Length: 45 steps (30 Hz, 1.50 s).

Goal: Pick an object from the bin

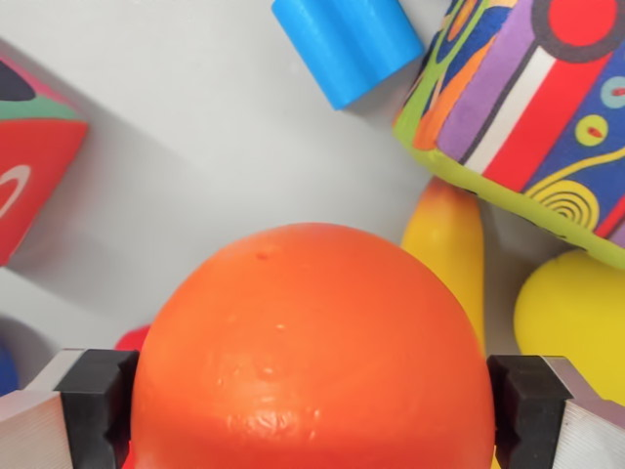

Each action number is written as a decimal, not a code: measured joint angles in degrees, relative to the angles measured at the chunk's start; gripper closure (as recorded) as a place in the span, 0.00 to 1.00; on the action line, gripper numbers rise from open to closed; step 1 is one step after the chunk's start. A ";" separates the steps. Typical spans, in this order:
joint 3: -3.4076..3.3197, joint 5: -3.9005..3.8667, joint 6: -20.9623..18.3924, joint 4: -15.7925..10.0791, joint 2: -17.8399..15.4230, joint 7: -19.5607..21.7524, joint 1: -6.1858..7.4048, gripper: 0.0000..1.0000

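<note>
Wrist view, nearest: the gripper [312,401] sat at the bottom edge, its two black pads [98,401] flanking the orange ball [312,352], one on each side.
Hand state: the pads looked pressed against the ball's sides, so the fingers appeared clamped on it; a hairline gap could not be ruled out.
Task object: the orange ball filled the lower middle of the view, over the pale bin floor [225,147].
Just beyond the ball: a yellow banana-like toy [451,244] lay close behind its right shoulder, and a yellow ball [571,322] sat toward the wrist view's right edge.
Lower left: a small red piece [134,338] peeked out beside the left pad; what it was could not be told.
Farther off: a patterned fabric block [532,98] occupied the top right corner, a blue cylinder [347,44] lay at the top edge, and a red fabric toy [34,166] sat at the left edge.
Step in hand: by judgement, the grasp was made and the lift was not yet shown.
Next move: likely a straight rise, keeping pressure steady since a smooth round ball could slip, and clearing the yellow toys alongside.
</note>
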 joint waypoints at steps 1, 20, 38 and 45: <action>-0.01 -0.03 -0.56 -0.01 -0.58 0.02 0.00 1.00; -0.03 -0.34 -13.36 1.38 -11.98 0.24 -0.01 1.00; -0.03 -0.48 -24.83 5.61 -19.15 0.32 -0.06 1.00; -0.03 -0.50 -28.13 7.28 -20.78 0.32 -0.07 1.00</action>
